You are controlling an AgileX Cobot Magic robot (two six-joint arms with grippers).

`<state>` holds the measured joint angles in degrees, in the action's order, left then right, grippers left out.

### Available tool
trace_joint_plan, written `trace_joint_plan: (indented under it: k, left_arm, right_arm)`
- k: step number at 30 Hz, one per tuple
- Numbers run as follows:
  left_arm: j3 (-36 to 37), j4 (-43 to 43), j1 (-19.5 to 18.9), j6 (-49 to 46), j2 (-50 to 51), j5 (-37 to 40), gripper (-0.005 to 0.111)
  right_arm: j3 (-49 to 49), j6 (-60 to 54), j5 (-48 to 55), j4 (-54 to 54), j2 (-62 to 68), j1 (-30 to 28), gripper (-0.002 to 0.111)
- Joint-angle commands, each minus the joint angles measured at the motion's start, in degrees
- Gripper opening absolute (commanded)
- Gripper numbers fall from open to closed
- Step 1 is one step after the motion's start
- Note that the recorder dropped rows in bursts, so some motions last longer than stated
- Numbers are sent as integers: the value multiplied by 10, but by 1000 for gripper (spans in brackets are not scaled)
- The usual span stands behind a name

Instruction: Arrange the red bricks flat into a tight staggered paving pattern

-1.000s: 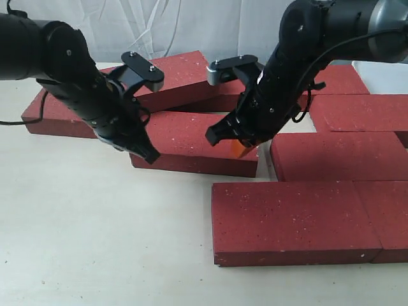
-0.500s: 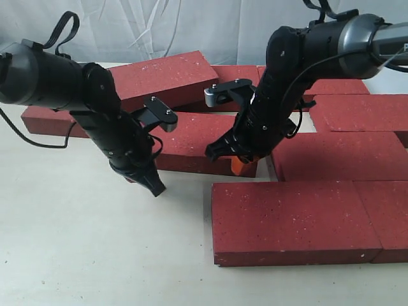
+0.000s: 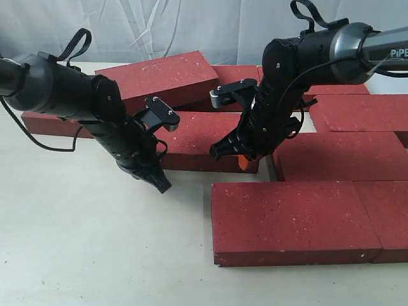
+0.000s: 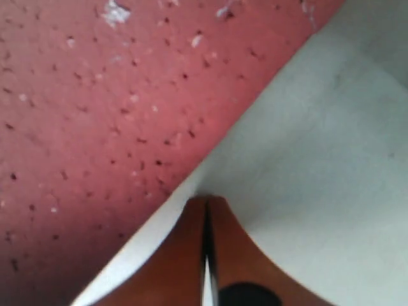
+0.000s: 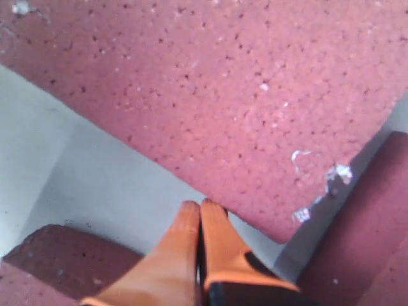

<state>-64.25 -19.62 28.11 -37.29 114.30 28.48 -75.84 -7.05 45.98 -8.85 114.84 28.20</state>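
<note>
Several red bricks lie on the pale table. A loose middle brick (image 3: 197, 137) lies flat between the two arms. My left gripper (image 3: 162, 187) is shut with nothing in it, its tips down at the table by this brick's front-left edge; the brick (image 4: 95, 115) runs just beside the brown fingertips (image 4: 220, 213). My right gripper (image 3: 242, 164) is shut too, its orange tips (image 5: 213, 220) above the table beside the brick's front-right corner (image 5: 255, 83). Paved bricks lie to the right: a front brick (image 3: 293, 220) and a row behind it (image 3: 344, 156).
One brick (image 3: 162, 76) leans tilted on others at the back. Another brick (image 3: 48, 121) lies far left behind my left arm. More bricks (image 3: 363, 111) fill the right side. Bare table (image 3: 95, 248) spreads at the front left. A white curtain hangs behind.
Both grippers have come down from over the middle brick toward the table at its front edge, the left at the left end and the right at the right corner.
</note>
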Motion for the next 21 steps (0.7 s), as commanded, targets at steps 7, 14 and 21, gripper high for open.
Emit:
trace_joint_plan:
  k: [7,14,21]
  left_arm:
    - [1,-5,1,46,26,-63,0]
    - [1,-3,1,54,26,-101,0]
    - [1,1,-1,54,26,-163,0]
  right_arm:
    - [1,52,-43,53,15,2,-1]
    - [1,76,-87,59,27,2,-1]
    - [1,114,-118,77,27,2,-1]
